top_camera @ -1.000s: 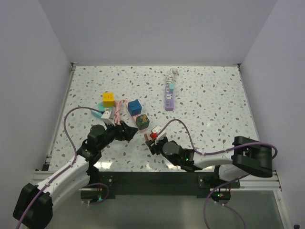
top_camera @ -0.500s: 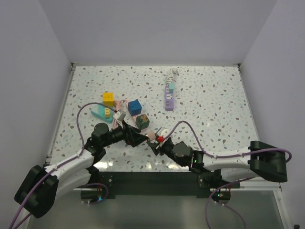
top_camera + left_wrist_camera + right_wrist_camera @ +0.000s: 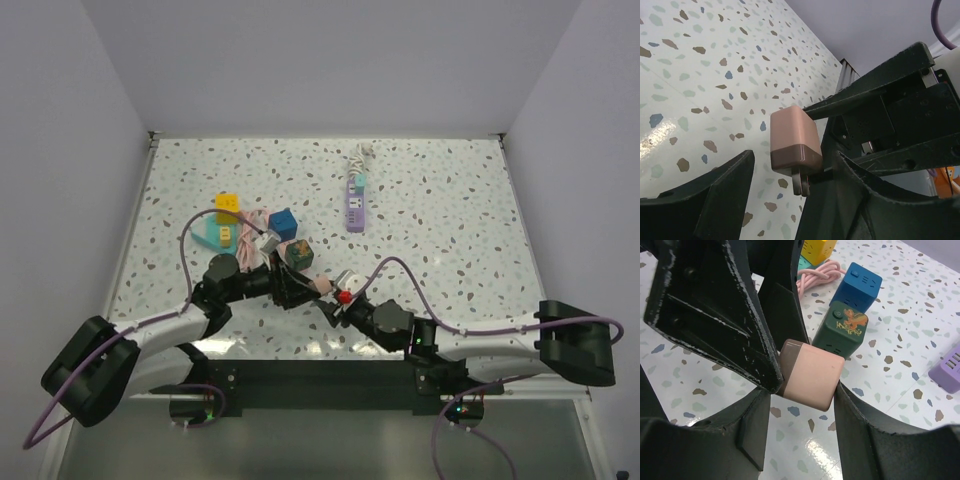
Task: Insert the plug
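A pink plug (image 3: 322, 287) with a brown end is held above the table near the front, between both arms. My right gripper (image 3: 802, 392) is shut on its pink and brown ends. My left gripper (image 3: 792, 157) stands open around the brown end of the plug (image 3: 792, 137), with its two metal prongs (image 3: 801, 182) pointing back between the fingers. A gap shows on the plug's left side. In the right wrist view one left finger touches the brown end. A purple power strip (image 3: 355, 200) lies at the back centre.
A green cube socket (image 3: 298, 256), a blue cube (image 3: 284, 224) and a yellow cube (image 3: 228, 205) stand left of centre, with a coiled pink cable (image 3: 817, 275) and a teal strip (image 3: 212, 235). White walls enclose the table.
My left arm has moved right, bringing its gripper around the plug, and its fingers have narrowed. My right gripper has risen slightly with the plug still in it.
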Robot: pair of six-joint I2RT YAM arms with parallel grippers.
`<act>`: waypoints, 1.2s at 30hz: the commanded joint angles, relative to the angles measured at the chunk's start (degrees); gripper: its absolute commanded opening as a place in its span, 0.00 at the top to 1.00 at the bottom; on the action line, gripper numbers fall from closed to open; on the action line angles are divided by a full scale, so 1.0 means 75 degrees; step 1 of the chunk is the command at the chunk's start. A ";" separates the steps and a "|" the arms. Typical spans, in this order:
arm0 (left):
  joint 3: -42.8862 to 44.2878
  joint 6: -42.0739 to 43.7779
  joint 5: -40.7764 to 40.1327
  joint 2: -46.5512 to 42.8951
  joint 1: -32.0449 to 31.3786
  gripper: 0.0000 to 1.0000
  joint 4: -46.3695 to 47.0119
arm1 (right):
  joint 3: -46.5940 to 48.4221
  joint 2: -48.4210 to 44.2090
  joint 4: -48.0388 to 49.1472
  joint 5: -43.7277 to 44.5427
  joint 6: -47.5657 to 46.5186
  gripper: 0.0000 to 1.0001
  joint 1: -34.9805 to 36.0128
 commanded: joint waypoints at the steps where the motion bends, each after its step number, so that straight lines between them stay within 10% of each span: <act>1: 0.0292 -0.0164 0.0388 0.0245 -0.0090 0.33 0.0922 | -0.0032 -0.0332 0.0429 -0.0059 -0.0181 1.00 0.0031; 7: 0.0257 -0.0562 0.0669 0.0725 -0.0090 0.71 0.2068 | -0.0020 -0.0543 0.0102 -0.0152 -0.0228 0.99 0.0031; 10: 0.0339 -0.0703 0.0682 0.0971 -0.0055 1.00 0.2305 | 0.0085 -0.0753 -0.0261 0.0000 -0.0193 0.60 0.0043; 11: 0.0374 -0.0715 0.0600 0.0960 0.0108 1.00 0.2271 | 0.0085 -0.0882 -0.0332 0.0035 -0.0169 0.38 0.0043; 15: 0.0654 -0.0715 0.0518 0.0808 0.0636 1.00 0.2084 | 0.0214 -0.1726 -0.0848 0.0187 -0.0204 0.12 0.0031; 25: 0.1652 0.0012 0.0294 0.0175 0.0953 1.00 0.0921 | 0.1760 -0.2385 -0.0941 -0.0104 -0.1178 0.04 -0.0342; 36: 0.1792 0.0316 0.1032 -0.0223 0.0965 1.00 0.1016 | 0.3777 -0.0778 -0.1518 -0.6520 0.2054 0.04 -0.3997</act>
